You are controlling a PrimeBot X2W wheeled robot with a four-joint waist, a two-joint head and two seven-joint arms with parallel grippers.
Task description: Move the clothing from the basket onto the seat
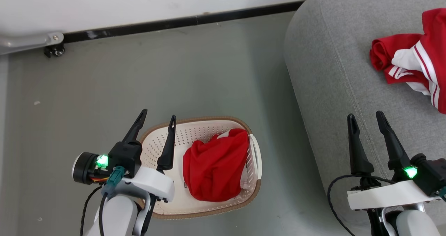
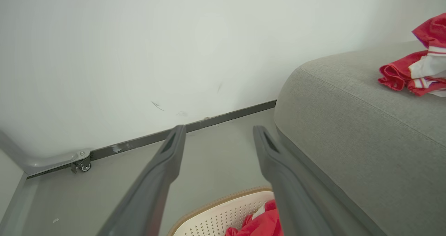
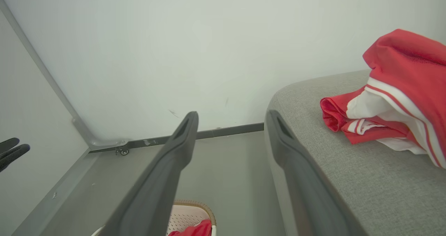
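We see the seat (image 1: 331,72) covered in grey woven cloth, matt and slightly coarse, with stitched seams. The basket (image 1: 202,130) is cream plastic, smooth and pierced all over with small holes. Its brown rim (image 1: 195,118) looks braided, though we cannot tell of what stuff. The plain red garment (image 1: 212,166) is soft, creased cloth with a faint sheen, and the striped garment (image 1: 400,60) is similar cloth in red and white. The floor (image 1: 156,72) is smooth and matt. The left gripper (image 1: 158,115) has dark, matt, smooth fingers (image 2: 153,183).
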